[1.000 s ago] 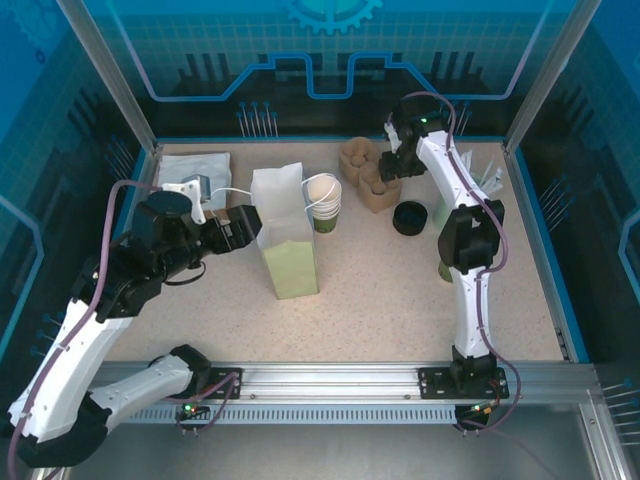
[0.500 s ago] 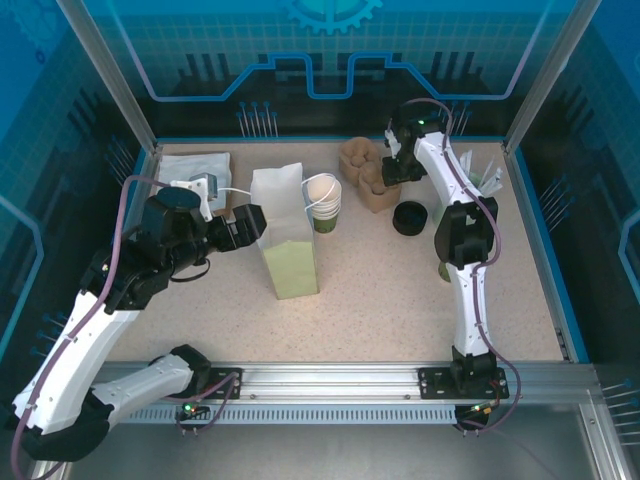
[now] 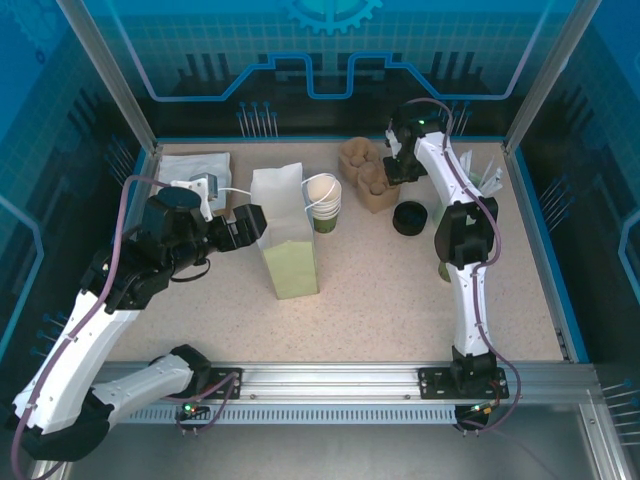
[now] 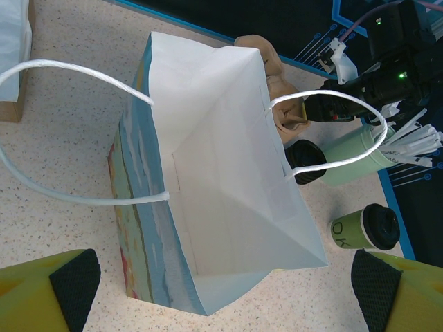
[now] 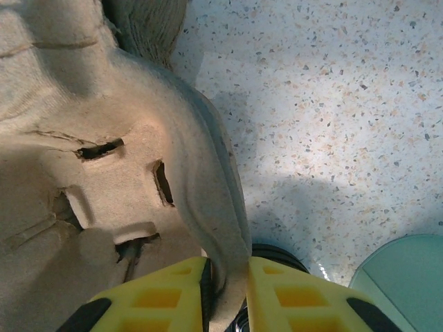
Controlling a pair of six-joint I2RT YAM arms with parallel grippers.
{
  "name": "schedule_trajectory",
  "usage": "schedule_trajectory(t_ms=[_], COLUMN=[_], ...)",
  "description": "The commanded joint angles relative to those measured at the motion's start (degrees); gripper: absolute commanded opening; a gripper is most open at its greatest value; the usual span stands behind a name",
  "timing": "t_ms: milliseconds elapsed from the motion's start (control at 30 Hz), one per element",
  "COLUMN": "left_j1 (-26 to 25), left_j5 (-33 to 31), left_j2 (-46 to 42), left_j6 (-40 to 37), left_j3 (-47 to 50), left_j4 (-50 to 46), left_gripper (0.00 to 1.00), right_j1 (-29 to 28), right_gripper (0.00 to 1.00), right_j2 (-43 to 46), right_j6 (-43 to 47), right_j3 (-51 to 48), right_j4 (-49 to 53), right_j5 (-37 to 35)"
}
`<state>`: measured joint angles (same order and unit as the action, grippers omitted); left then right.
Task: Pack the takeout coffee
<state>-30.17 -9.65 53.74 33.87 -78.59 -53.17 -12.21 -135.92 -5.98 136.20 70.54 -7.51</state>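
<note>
The takeout coffee (image 4: 365, 228) sits 4 o'clock off the bag (image 4: 228, 173); right hand's (image 5: 227, 271) pinching the carrier (image 5: 90, 159), so lift level.

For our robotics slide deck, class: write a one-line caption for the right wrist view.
Yellow pincer pinching the rim of a cardboard cup tray on a speckled table.

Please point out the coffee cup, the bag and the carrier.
coffee cup (image 4: 381, 226), left wrist view, on its dark top.
bag (image 4: 228, 173), left wrist view, on its white inside.
carrier (image 5: 69, 90), right wrist view, on its pulp surface.
</note>
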Motion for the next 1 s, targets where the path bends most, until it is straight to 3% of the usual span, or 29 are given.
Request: schedule_trajectory(t_ms=[0, 967], left_j1=[0.20, 0.13], left_j5=[-1.07, 1.92], left_j2=[0.06, -1.78], left_j6=[-1.84, 0.41], left_j3=[0.17, 1.05], left_j4=[0.96, 4.31], left_gripper=[0.97, 0.98], right_j1=[0.68, 3.97], right_gripper=[0.19, 0.06], right_j2=[1.61, 17.00], right_j6=[-0.65, -7.26], right_j3=[1.45, -8.41], right_j4=[1.41, -5.81], right_j5=[0.96, 19.59])
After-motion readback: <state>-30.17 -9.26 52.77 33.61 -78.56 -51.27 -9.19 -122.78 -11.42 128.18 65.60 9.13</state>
